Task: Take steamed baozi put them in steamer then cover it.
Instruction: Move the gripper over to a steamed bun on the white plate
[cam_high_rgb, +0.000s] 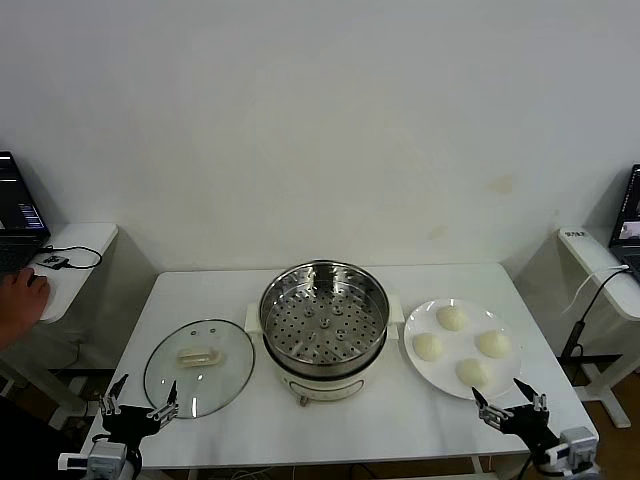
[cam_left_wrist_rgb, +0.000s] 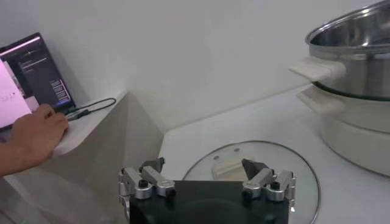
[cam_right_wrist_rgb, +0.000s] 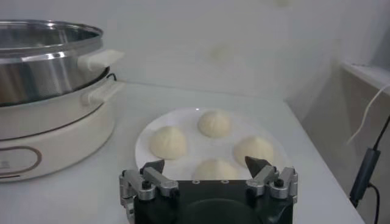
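White table (cam_high_rgb: 300, 420) in middle, against plain white wall (cam_high_rgb: 320, 120); flat white plate (cam_high_rgb: 428, 372) on table, right part; small side desk (cam_high_rgb: 85, 240) on far left, beside table; open laptop (cam_high_rgb: 15, 215) on it, screen lit; person's hand (cam_high_rgb: 18, 295) resting at that desk's edge; small dark box (cam_high_rgb: 52, 261) with black cable (cam_high_rgb: 85, 255) near laptop; second side desk (cam_high_rgb: 600, 265) on far right; another laptop (cam_high_rgb: 628, 225) there, partly cut off; cable (cam_high_rgb: 585, 310) hanging down from it.
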